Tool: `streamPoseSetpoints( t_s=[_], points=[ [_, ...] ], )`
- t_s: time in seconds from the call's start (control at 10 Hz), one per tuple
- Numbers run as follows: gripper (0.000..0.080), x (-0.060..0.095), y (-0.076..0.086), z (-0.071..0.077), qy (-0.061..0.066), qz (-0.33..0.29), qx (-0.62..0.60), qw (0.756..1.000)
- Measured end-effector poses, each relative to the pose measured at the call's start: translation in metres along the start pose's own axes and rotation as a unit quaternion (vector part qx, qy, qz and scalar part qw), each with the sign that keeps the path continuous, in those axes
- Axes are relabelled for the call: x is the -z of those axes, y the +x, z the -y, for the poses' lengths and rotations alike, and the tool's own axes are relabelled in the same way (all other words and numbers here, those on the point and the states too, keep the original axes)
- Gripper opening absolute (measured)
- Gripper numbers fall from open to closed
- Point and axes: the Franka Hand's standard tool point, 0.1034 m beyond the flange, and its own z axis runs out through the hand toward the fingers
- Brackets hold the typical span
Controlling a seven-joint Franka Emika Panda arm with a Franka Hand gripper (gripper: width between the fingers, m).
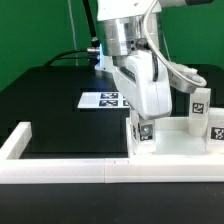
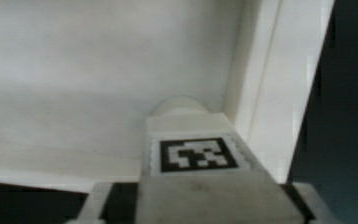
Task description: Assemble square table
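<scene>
**Leg block held upright over the tray top**

Gripper (image 1: 141,128) of the white Panda arm (image 1: 138,70) hangs low at the exterior view's right, close to the long white border rail (image 1: 60,171) that runs along the near edge of the black table (image 1: 50,100). Between its fingers stands a small white leg block with a black-and-white tag (image 1: 144,133), upright; the jaws are closed narrowly on it, one dark finger to each side. In the wrist view the same leg block (image 2: 197,150) points away from the camera, its tag facing the lens and its rounded far end close above the flat floor of the white plastic square tray-like top (image 2: 87,90). Whether that end touches the floor cannot be told. The top's raised rim (image 2: 265,70) runs just beside the block, with dark table beyond it.

In the exterior view the tray-like top (image 1: 180,140) lies at the right, just behind the border rail and partly hidden by the arm. Two more white tagged leg blocks stand upright there: one (image 1: 199,103) farther back, another (image 1: 215,124) at the picture's right edge. Whether they stand on the top or just beside it is unclear.

Behind the arm, the flat white marker board (image 1: 103,99) lies on the table, well apart from the held block. A green wall (image 1: 40,30) closes the scene.
</scene>
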Motion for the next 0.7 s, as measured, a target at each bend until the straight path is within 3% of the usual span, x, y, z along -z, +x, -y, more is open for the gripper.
streamPoseSetpoints(
  t_s=[0.2, 0.3, 0.4, 0.5, 0.7],
  points=[
    [0.0291, -0.0003, 0.0002, 0.001, 0.003, -0.005, 0.05, 0.999],
    [0.0501, -0.0009, 0.0005, 0.0044, 0.025, -0.024, 0.144, 0.989],
    [0.0501, -0.0012, 0.0012, 0.002, 0.032, -0.035, 0.247, 0.968],
    [0.0617, 0.0003, -0.0001, -0.0017, 0.03, -0.035, 0.275, 0.96],
    [0.064, -0.0008, 0.0015, -0.0019, 0.027, -0.037, 0.338, 0.94]
  ],
)
